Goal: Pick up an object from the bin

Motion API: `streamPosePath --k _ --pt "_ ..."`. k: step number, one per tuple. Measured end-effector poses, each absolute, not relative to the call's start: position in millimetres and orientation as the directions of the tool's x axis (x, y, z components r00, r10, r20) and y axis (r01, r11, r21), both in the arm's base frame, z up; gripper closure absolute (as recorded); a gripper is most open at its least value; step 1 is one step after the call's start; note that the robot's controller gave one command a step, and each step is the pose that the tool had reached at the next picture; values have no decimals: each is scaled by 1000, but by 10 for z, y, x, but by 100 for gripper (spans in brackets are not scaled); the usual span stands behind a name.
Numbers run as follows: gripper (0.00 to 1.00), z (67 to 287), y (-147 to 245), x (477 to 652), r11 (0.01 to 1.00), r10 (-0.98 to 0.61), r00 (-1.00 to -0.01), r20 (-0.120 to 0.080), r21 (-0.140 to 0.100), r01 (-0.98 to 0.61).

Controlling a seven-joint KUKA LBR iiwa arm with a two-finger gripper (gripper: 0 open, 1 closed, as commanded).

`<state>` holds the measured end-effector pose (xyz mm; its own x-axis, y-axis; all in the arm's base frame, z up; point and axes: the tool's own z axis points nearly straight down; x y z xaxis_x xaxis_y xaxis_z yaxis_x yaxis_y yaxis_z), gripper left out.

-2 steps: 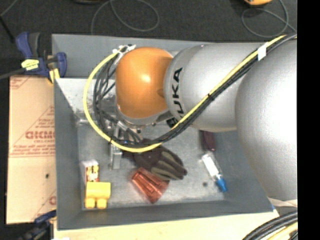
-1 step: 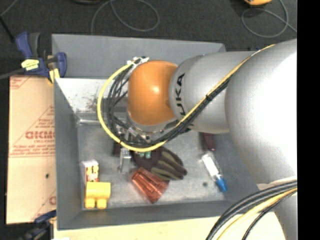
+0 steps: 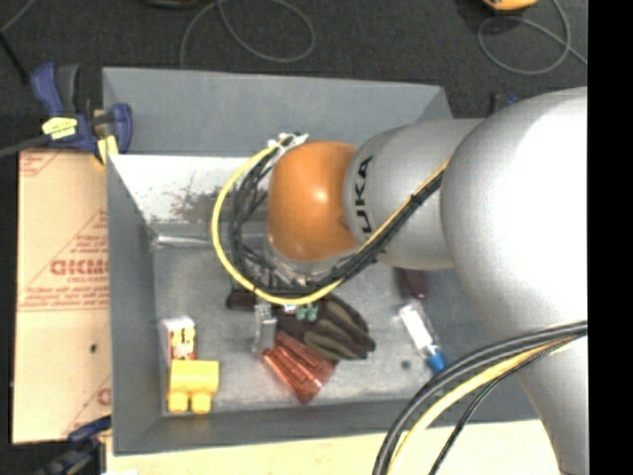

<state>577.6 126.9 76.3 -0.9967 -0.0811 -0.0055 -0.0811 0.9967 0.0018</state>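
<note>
My gripper hangs low in the middle of the bin, under the arm's orange cover, its lower end close to the bin floor. Just to its right lies a dark brown glove-like thing. A copper-red ribbed piece lies directly below and to the right of the gripper, touching the brown thing. A small dark thing pokes out to the gripper's left, partly hidden by the arm.
At the front left of the bin a yellow block sits with a small white-and-red box behind it. A white marker with a blue cap lies to the right, and a dark maroon thing sits beyond it under the arm.
</note>
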Motion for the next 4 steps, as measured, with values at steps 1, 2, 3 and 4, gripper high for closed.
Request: streamPosePath --k 1,2,3,4 --pt "0 711 944 5844 980 200 -980 -5 6 200" --pt "0 740 1057 5819 989 148 -989 -8 3 148" --pt "100 732 944 5863 980 199 -980 -9 10 199" --pt "100 732 946 5863 980 198 -980 -9 9 198"
